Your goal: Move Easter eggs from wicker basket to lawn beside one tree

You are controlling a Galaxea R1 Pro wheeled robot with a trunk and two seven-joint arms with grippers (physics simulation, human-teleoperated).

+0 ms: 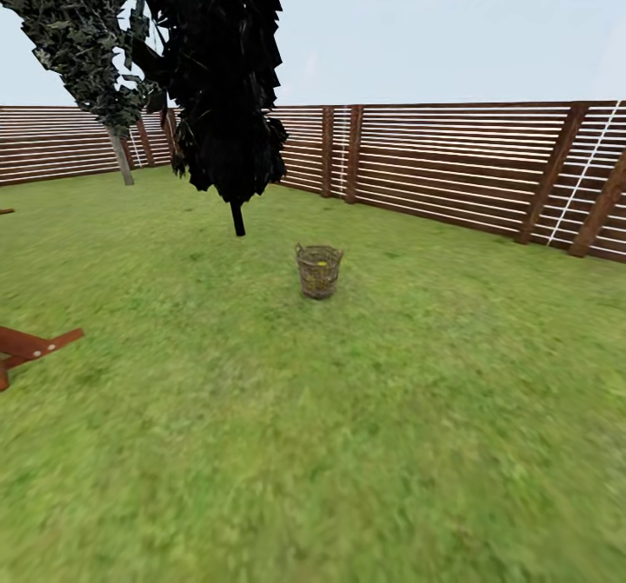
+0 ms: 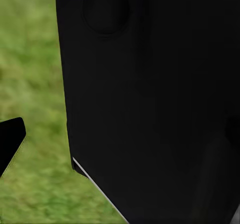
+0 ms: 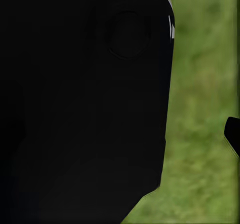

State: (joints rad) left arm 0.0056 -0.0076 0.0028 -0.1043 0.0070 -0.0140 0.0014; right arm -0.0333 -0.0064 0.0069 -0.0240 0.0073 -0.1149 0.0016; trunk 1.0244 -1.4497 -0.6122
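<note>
The lawn (image 1: 365,444) spreads flat and green ahead of me to a brown slat fence (image 1: 452,162) that closes the garden on the far side and to my right. Open grass lies between me and everything else on this side.

A dark, thin-trunked tree (image 1: 222,70) stands ahead and a little to my left, its black crown hanging low. A second tree (image 1: 74,36) with a pale trunk and grey-green foliage stands farther off to the left, near the fence. Reddish-brown wooden beams (image 1: 35,347) reach in at my left, close to the ground.

The wicker basket (image 1: 319,271) sits upright on the grass, ahead of me near centre, just this side of the dark tree's trunk and well apart from the fence. It is well out ahead of my arms. Through its open top I see a small patch of yellow (image 1: 322,263), which I take for an Easter egg; I cannot tell how many are inside.

Left wrist view: a large black body, a dark tip (image 2: 10,141) of a finger and blurred grass. Right wrist view: likewise, with a dark tip (image 3: 233,134) at the edge. I cannot tell how far either gripper is open, or whether it has hold of anything.
</note>
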